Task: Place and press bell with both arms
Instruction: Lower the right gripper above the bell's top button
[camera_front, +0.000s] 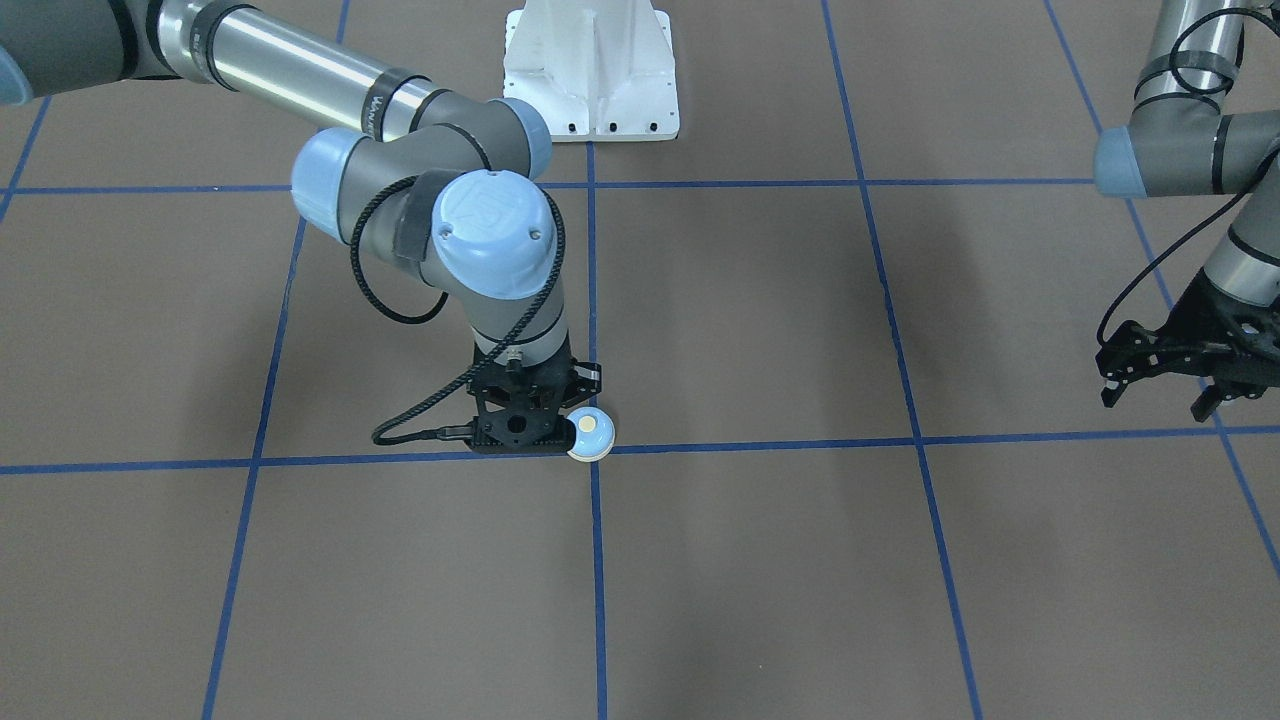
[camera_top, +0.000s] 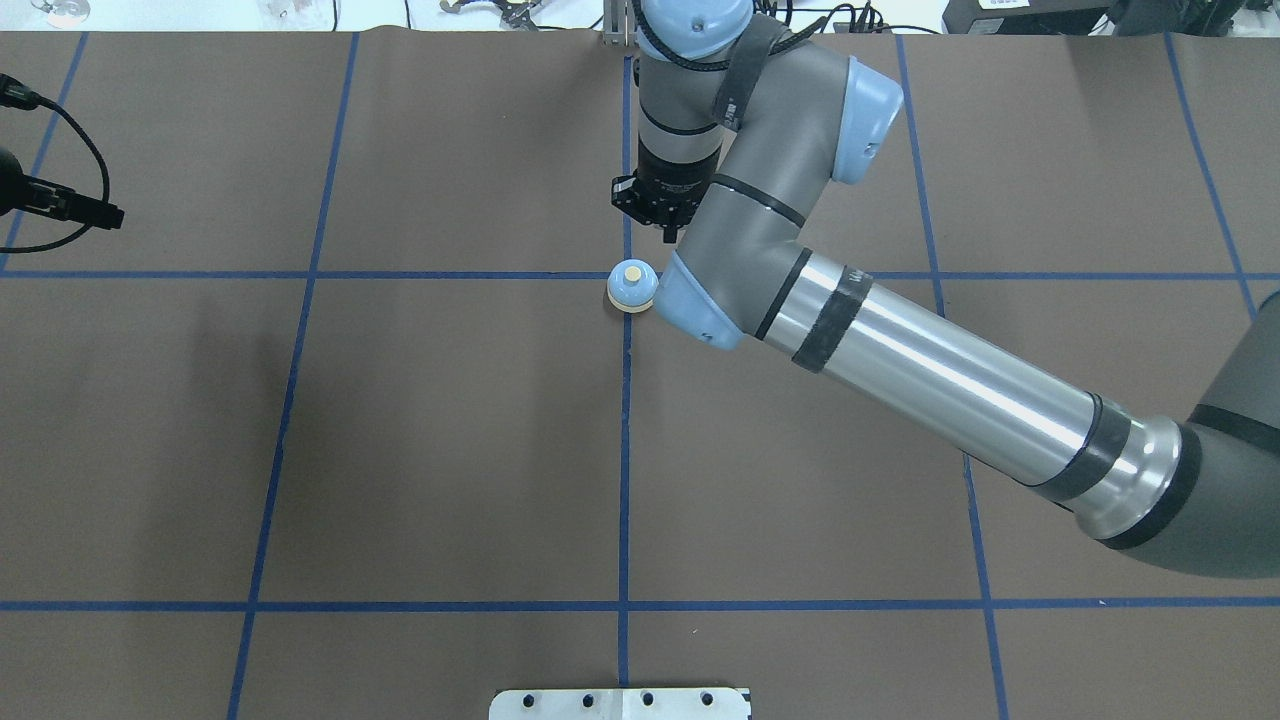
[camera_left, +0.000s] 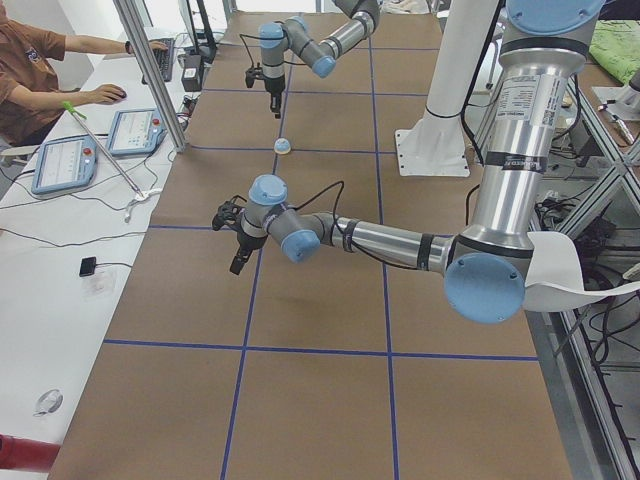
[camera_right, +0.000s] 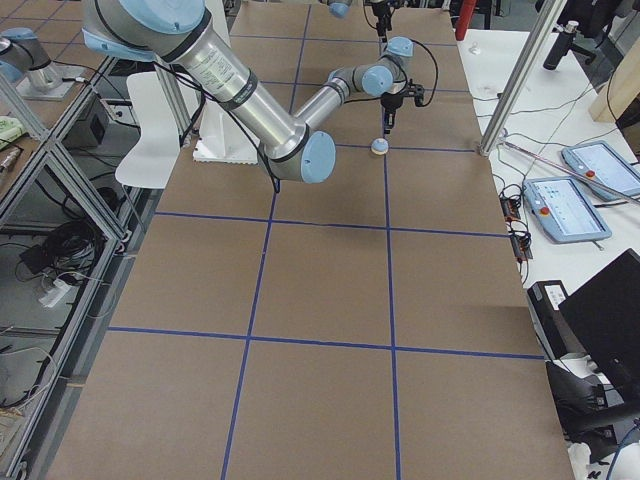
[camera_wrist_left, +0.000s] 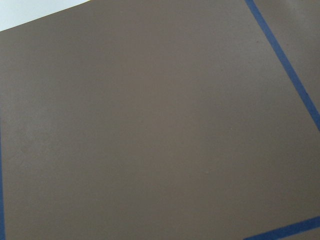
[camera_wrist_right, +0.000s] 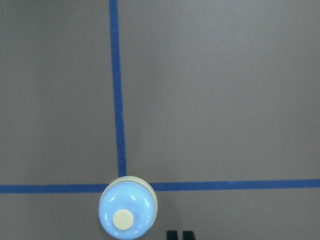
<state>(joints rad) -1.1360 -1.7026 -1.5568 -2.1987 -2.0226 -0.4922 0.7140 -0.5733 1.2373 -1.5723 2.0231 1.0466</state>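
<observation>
Right gripper (camera_wrist_right: 180, 235) hangs just beside the bell (camera_wrist_right: 126, 209), fingers (camera_wrist_right: 172, 235) pressed together, which I read as a blunt tip for poking its button (camera_wrist_right: 123, 218). Bell sits upright where the blue tape lines (camera_wrist_right: 116, 100) cross; my left gripper (camera_front: 1155, 400) hangs spread, well apart.

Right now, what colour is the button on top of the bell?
The bell has a cream button; clearest in the right wrist view.
</observation>
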